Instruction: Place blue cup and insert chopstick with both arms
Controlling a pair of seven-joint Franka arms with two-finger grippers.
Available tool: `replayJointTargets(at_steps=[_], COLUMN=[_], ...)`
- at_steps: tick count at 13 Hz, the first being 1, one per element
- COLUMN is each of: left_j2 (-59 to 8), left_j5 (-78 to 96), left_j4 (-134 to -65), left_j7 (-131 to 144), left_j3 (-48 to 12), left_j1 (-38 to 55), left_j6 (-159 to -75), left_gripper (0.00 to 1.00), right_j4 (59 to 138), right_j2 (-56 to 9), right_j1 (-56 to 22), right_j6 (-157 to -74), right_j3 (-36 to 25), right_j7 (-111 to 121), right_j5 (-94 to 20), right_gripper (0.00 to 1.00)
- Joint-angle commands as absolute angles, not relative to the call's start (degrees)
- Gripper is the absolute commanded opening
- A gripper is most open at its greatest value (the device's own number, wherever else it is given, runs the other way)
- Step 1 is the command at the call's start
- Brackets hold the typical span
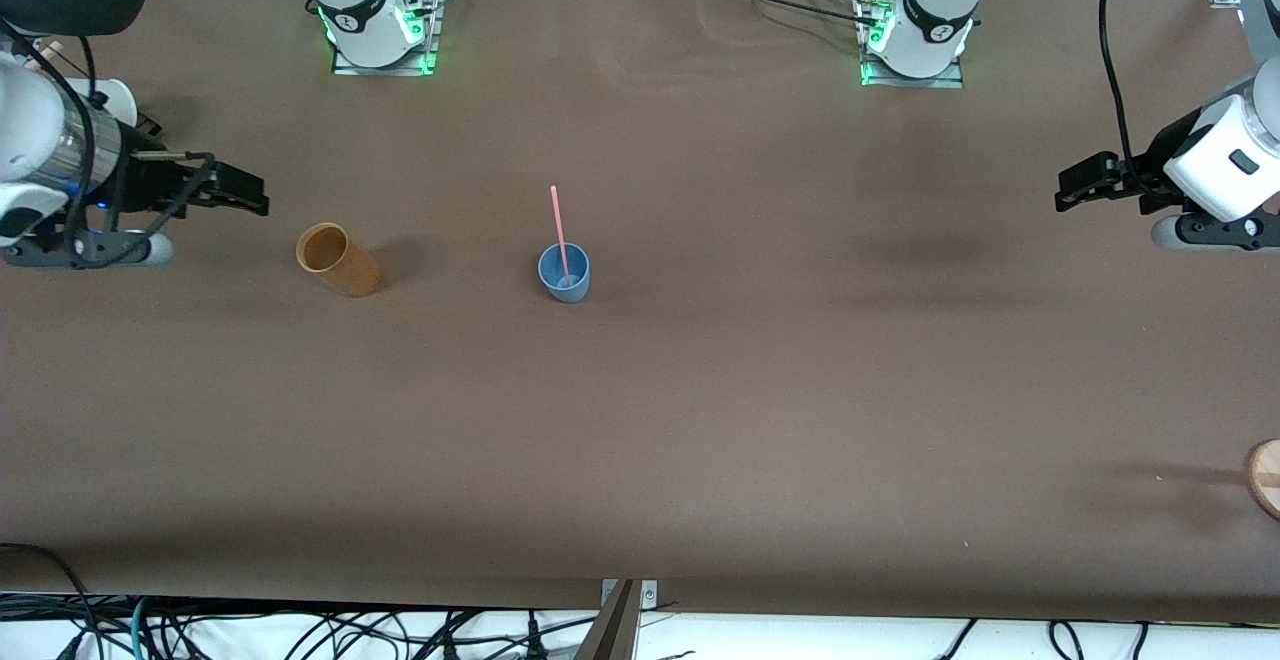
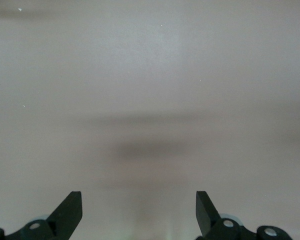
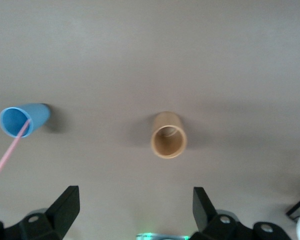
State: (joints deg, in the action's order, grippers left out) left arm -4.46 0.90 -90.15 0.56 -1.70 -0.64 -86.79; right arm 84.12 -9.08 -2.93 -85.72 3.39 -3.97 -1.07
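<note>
Two cups stand upright on the brown table (image 1: 700,420), and only one of them matters here: the blue cup (image 1: 565,274), a small plain light-blue tumbler, smooth-walled, slightly tapered, no handle. It sits near the middle of the table, and the chopstick (image 1: 558,230) is in it, a thin straight pink stick with its lower end down inside the cup and most of its length rising above the rim, leaning a little. One chopstick, one blue cup.

Beside it, toward the right arm's end of the table, stands the orange-brown cup (image 1: 338,260), taller, a plain matte cylinder with an open mouth, well apart from the blue one. The right wrist view shows both cups from above, round rims clear, the pink stick poking out over the blue cup's edge.

Over at the right arm's end, the right gripper (image 1: 240,190) hangs above the table near the orange-brown cup, black fingers spread apart and holding nothing. The left gripper (image 1: 1085,183) hovers over bare table at the left arm's end, well away from both cups, fingers also apart and empty. The table cover is a flat, dull brown sheet with a few soft wrinkles near the arm bases.
</note>
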Motion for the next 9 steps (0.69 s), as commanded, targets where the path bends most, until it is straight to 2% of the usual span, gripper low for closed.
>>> replayJointTargets(at_steps=[1,6,9], left_j2=[-4.7,-4.7,-4.7], left_j5=[0.4,0.4,0.4], left_j4=[-89.7,-89.7,-89.7], left_j7=[-0.8,-0.9,-0.9], left_j3=[-2.2,-2.1,-2.1], left_j1=[-0.7,-0.9,-0.9], left_j6=[-87.1,-87.1,-87.1], left_gripper=[1.0,1.0,1.0], right_j4=[103.7,102.1,100.9], right_j2=[4.1,4.0,3.6], right_j1=[6.1,2.3,1.2], right_j6=[-96.7,-94.4,-94.2], right_j3=[12.0,4.5,4.4], right_j7=[-3.9,-2.9,-3.2], right_j5=[-0.7,-2.0,-1.5], right_gripper=[1.0,1.0,1.0])
